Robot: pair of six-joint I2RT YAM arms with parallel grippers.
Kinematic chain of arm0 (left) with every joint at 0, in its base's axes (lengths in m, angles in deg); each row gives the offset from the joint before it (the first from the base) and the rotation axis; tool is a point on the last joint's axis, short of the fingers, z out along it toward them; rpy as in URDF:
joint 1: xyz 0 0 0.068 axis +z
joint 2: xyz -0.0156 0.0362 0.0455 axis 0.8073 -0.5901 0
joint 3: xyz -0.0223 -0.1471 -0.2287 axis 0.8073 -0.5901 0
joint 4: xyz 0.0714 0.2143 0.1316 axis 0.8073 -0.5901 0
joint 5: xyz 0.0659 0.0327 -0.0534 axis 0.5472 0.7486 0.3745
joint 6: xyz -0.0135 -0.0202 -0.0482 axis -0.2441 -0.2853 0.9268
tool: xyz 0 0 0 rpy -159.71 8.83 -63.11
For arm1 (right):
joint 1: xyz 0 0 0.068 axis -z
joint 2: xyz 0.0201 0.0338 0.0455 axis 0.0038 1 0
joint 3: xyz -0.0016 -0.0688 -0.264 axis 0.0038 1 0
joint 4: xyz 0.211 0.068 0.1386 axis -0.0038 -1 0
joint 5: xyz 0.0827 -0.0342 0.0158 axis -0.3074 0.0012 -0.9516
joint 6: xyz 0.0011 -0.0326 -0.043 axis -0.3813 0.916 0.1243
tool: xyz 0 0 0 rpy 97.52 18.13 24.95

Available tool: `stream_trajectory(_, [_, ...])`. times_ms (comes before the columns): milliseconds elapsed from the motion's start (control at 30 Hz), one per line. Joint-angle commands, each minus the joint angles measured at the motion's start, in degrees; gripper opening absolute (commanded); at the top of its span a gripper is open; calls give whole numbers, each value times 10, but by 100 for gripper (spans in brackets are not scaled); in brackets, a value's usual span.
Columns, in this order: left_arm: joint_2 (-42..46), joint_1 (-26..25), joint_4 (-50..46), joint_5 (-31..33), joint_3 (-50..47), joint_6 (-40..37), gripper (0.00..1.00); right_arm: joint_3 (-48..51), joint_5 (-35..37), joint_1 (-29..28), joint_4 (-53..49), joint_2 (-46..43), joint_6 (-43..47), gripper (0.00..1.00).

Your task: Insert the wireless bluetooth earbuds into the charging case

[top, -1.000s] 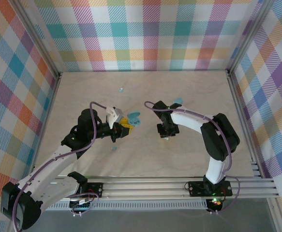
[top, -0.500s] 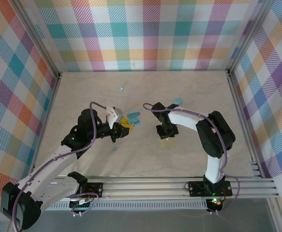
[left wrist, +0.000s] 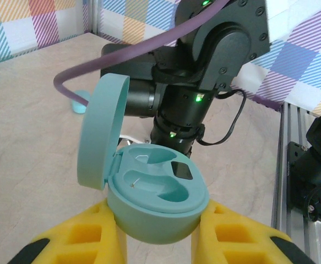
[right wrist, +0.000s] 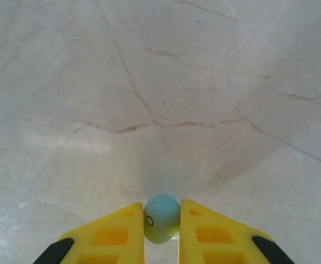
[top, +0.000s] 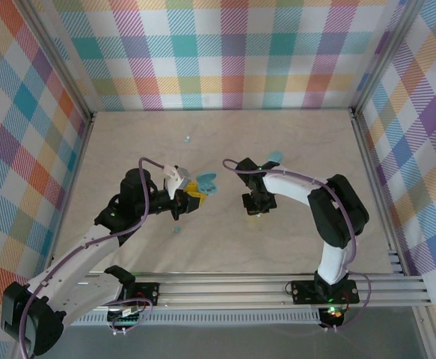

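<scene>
The left claw [left wrist: 158, 234] clamps 1 open case [left wrist: 157, 192], the right claw [right wrist: 161, 234] pinches 1 bud [right wrist: 161, 217]; a 2nd case [top: 275, 157] and at least 2 loose buds [top: 176, 229] lie apart.

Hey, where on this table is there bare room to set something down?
Bare: the far right corner beyond the right arm, and the near strip along the rail between the arm bases. Crowded: the centre, where the left pincer holds the open case near the right pincer pinching an earbud.
</scene>
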Motion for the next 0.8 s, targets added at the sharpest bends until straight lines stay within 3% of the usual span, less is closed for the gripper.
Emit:
stream_trajectory(0, [8,0,13,-7,-5,-8,13,11,-38,3,6,-55,3,17])
stream_trajectory(400, [-10,0,66,-26,-6,2,13,-3,-123,4,14,-237,67,15])
stream_trajectory(767, [-31,0,91,-71,3,2,13,-34,-298,4,62,-353,102,12])
